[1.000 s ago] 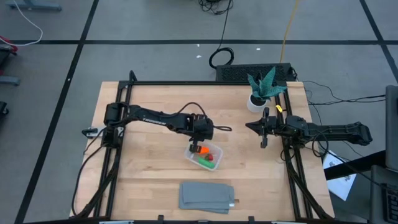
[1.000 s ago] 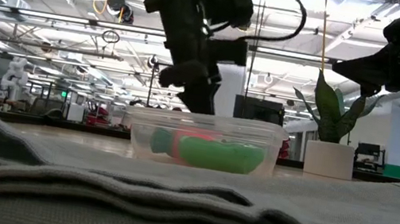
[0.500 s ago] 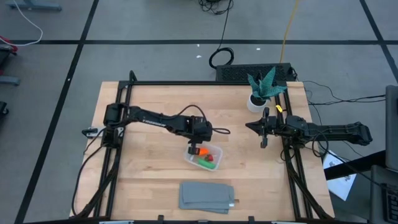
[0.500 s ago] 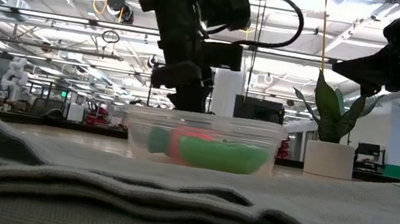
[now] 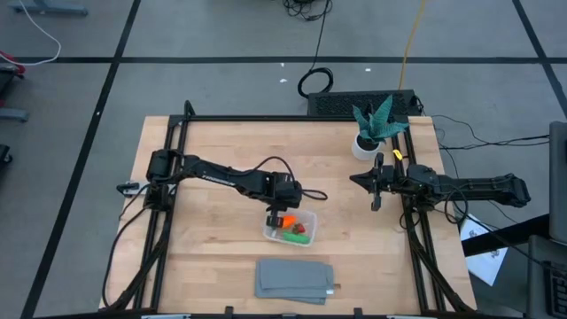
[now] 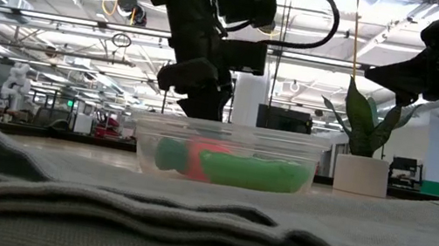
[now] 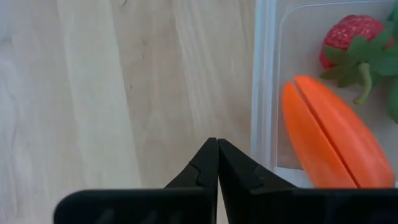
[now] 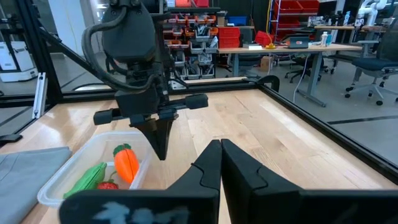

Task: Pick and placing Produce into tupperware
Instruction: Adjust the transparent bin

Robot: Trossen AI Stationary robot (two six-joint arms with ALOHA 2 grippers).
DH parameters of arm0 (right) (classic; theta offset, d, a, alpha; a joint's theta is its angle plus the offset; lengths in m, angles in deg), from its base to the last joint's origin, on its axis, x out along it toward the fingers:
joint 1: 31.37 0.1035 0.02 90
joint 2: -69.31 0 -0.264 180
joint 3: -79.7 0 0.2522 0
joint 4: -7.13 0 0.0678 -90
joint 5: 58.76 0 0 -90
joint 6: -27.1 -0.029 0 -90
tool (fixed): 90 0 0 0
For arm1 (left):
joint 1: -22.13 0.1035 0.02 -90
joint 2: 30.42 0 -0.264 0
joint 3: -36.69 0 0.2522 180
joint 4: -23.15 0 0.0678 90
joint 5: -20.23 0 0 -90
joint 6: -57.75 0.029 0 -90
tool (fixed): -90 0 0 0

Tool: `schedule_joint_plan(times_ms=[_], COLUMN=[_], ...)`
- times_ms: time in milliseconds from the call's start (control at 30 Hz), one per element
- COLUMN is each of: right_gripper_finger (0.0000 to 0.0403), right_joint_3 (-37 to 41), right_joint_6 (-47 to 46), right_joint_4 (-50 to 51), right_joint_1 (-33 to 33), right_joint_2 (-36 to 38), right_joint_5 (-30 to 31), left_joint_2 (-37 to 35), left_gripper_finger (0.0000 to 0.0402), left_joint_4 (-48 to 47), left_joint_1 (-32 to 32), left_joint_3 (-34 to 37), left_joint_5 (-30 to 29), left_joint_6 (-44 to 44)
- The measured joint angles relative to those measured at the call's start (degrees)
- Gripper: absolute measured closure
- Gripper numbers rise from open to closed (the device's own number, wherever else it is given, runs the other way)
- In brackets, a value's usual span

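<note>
Left gripper (image 7: 217, 163) first: its two dark fingers are pressed flat together, nothing between them, tips hanging just outside the wall of the small clear plastic container with rounded corners (image 7: 263, 93). In the high view that gripper (image 5: 275, 216) sits over the container's (image 5: 290, 225) edge nearest the left arm, and the low view has it (image 6: 198, 102) just above the rim (image 6: 231, 130), not down inside.

And look what's in the tub: the orange carrot-shaped toy piece (image 7: 326, 134) lies right beside the wall next to the fingertips, the small red strawberry-like piece with green leaves (image 7: 351, 45) sits beyond it, and the elongated green piece (image 8: 89, 178) lies alongside, plain to see from the right wrist camera. All three pieces of produce look to be inside, so I'd call the placing done and the step in hand nudging the container toward the front edge. The next move calls for staying low at that rim and opening the fingers, then closing them.

Over on the other side, the right gripper (image 5: 376, 183) waits well apart near the white-potted green plant (image 5: 370, 128), fingers shut and empty. A folded grey cloth (image 5: 295, 279) lies near the front edge.
</note>
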Motion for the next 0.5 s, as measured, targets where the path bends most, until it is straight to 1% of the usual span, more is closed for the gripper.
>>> schedule_joint_plan(times_ms=[200, 400, 500], right_gripper_finger=[0.0403, 0.0403, 0.0403], right_joint_3=[0.0, 0.0, 0.0], right_joint_6=[0.0, 0.0, 0.0], right_joint_4=[0.0, 0.0, 0.0], right_joint_1=[0.0, 0.0, 0.0], right_joint_2=[0.0, 0.0, 0.0], right_joint_5=[0.0, 0.0, 0.0], left_joint_2=[0.0, 0.0, 0.0], left_gripper_finger=[0.0399, 0.0393, 0.0399], left_joint_4=[0.0, 0.0, 0.0], left_joint_1=[-1.0, -1.3, -1.3], left_joint_3=[0.0, 0.0, 0.0], left_joint_5=[0.1, 0.1, 0.1], left_joint_6=[-0.3, -0.4, -0.5])
